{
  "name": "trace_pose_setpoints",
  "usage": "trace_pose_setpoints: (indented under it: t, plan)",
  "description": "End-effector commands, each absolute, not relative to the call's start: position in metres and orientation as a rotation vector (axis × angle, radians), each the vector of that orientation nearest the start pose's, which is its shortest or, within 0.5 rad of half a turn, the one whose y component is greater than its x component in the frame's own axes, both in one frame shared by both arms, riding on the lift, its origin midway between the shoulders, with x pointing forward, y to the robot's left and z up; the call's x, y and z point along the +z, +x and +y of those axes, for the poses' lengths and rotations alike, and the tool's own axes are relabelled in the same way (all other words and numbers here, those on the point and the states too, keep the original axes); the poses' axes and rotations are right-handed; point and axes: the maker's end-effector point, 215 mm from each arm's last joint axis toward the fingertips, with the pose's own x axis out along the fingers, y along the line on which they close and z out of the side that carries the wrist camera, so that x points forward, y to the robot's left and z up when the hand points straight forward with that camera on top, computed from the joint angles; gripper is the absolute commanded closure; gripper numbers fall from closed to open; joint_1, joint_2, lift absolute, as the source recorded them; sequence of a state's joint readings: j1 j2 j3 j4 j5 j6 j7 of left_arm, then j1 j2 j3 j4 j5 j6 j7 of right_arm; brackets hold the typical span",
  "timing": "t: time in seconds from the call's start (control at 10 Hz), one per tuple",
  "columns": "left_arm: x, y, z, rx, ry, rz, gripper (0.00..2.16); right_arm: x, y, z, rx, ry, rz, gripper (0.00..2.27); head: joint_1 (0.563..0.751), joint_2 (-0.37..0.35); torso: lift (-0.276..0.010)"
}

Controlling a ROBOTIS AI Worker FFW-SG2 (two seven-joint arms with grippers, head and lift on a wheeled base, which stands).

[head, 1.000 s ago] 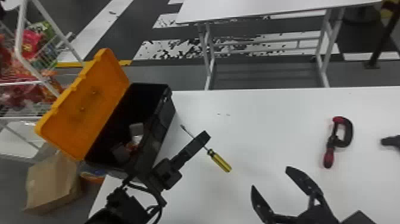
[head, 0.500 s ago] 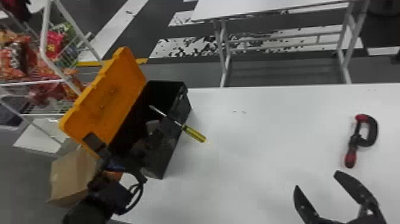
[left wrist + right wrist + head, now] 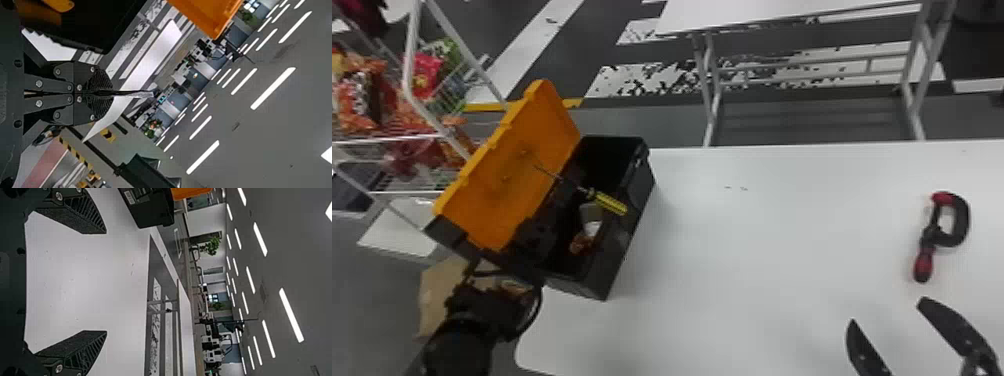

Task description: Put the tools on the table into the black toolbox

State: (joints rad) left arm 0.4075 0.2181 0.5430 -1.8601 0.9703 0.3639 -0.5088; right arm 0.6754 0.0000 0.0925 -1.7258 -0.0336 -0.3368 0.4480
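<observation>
1. Hanging over the open black toolbox (image 3: pixel 619 245) at the left of the table (image 3: pixel 757 260), the screwdriver (image 3: pixel 610 202) is held by the left gripper (image 3: pixel 112 93), whose fingers are drawn narrow. The blade is pointed far and left, towards the orange lid (image 3: pixel 514 172); the yellow handle is turned near and right, by the box's right wall.
2. The screwdriver is judged light, rigid and hardly fragile. The pinch seems to be taken on the shank close to the handle, though the exact spot cannot be told. Thin, smooth metal may be prone to swivelling there, with the heavier handle tipping down; a firmer hold would be given by the ribbed handle. Before release, the length is best lined up with the box, so that neither wall nor lid is caught.
3. The clamp (image 3: pixel 961 220) is laid on the table's right side, beyond the right gripper (image 3: pixel 106 282), whose fingers are spread wide around nothing. It is judged heavier, stiff and lopsided; it is best grasped across the black frame, since rolling is risked at the rounded red handle.
</observation>
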Motion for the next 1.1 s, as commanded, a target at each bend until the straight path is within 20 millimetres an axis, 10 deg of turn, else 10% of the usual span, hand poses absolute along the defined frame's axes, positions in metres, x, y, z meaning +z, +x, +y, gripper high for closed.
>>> trace_pose_setpoints:
  t: [0.0, 0.2, 0.3, 0.4, 0.6, 1.0]
  plan:
    - [-0.326, 0.438, 0.45, -0.121, -0.644, -0.011, 2.14, -0.459, 0.311, -0.092, 0.501, 0.116, 0.151, 0.12, 0.695, 0.35, -0.075]
    - [-0.326, 0.432, 0.484, -0.039, -0.599, -0.031, 2.07, -0.46, 0.309, -0.099, 0.489, 0.117, 0.154, 0.12, 0.695, 0.35, -0.075]
    - [-0.329, 0.43, 0.498, 0.019, -0.556, -0.039, 1.59, -0.46, 0.308, -0.101, 0.484, 0.12, 0.155, 0.12, 0.695, 0.35, -0.075]
    - [-0.339, 0.43, 0.502, 0.051, -0.54, -0.015, 0.07, -0.459, 0.308, -0.102, 0.481, 0.123, 0.154, 0.12, 0.695, 0.35, -0.075]
    - [-0.337, 0.429, 0.491, 0.034, -0.538, -0.018, 0.02, -0.457, 0.308, -0.104, 0.476, 0.125, 0.15, 0.12, 0.695, 0.35, -0.075]
    - [-0.311, 0.413, 0.397, -0.09, -0.306, -0.075, 0.03, -0.453, 0.313, -0.124, 0.436, 0.12, 0.146, 0.12, 0.695, 0.35, -0.075]
